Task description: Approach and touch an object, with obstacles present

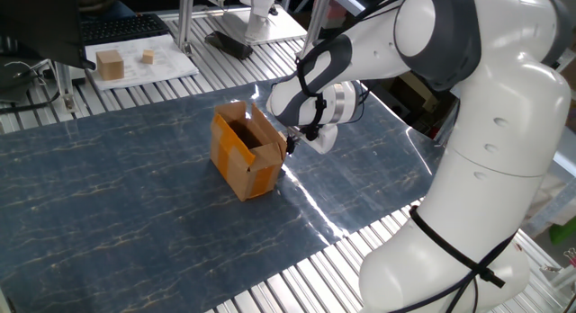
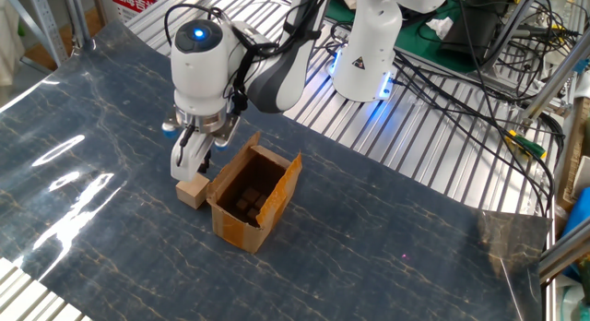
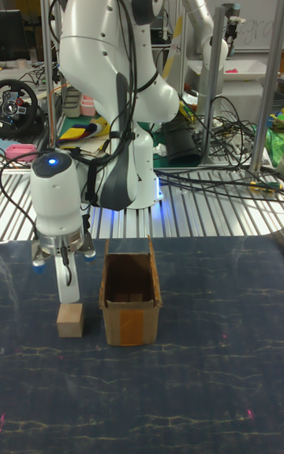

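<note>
The cardboard box (image 2: 247, 197) stands upright near the middle of the table (image 2: 387, 238), its top flaps open and small dark pieces visible inside. A wooden cube (image 2: 193, 190) sits just beside its side. The pincer (image 3: 69, 299) hangs directly above that cube, close beside the box; whether its fingers are parted or clenched cannot be told.

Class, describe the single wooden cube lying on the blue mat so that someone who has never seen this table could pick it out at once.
Start at the dark blue marbled mat and find the open cardboard box near its middle. Right beside the box, just under the robot's hand, sits the wooden cube. It is pale, solid and far smaller than the box, and the only cube on the mat; two others sit on white paper off the mat.
</note>
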Tool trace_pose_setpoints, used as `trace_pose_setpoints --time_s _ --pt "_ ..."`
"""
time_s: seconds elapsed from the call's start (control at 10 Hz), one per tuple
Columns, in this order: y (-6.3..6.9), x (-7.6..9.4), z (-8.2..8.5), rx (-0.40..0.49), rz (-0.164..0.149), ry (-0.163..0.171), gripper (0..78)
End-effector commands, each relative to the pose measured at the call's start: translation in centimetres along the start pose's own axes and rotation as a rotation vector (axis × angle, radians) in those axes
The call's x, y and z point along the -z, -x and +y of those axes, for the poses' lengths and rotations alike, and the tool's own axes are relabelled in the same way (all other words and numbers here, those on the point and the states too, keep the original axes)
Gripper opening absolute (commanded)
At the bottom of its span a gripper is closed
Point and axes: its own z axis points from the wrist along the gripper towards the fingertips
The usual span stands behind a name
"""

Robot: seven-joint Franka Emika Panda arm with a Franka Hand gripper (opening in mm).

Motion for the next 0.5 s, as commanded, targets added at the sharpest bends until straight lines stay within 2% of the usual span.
trace_pose_setpoints --time_s 0.1,0.5 --pt "0.16 0.08 0.66 -0.017 -0.004 0.016 0.0" --pt "0.25 -0.03 1.09 -0.023 -0.008 0.024 0.0"
